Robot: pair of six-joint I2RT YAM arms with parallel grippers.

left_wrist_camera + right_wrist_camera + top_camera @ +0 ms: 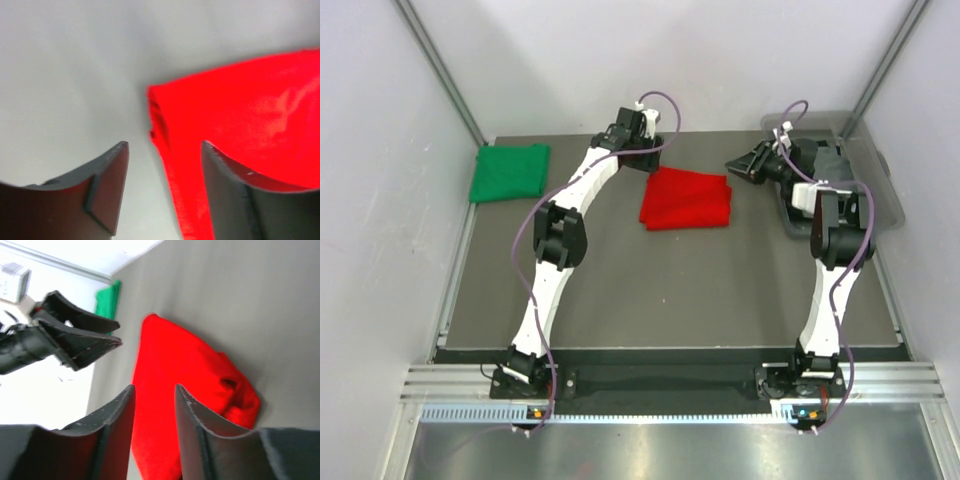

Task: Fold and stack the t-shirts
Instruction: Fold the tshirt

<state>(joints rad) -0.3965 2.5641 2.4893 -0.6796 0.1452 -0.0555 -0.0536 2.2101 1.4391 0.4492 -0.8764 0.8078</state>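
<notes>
A folded red t-shirt (687,198) lies at the back middle of the dark table. A folded green t-shirt (508,172) lies at the back left corner. My left gripper (642,163) is open and empty, just above the red shirt's far left corner; in the left wrist view (165,145) the red shirt's edge (240,115) runs between the fingers. My right gripper (742,162) is open and empty, hovering right of the red shirt. The right wrist view (154,387) shows the red shirt (175,370), the green shirt (107,300) and the left gripper (75,342) beyond it.
A clear plastic bin (888,200) with dark contents stands at the back right, partly hidden by the right arm. White walls enclose the table on the left, back and right. A metal rail runs along the near edge.
</notes>
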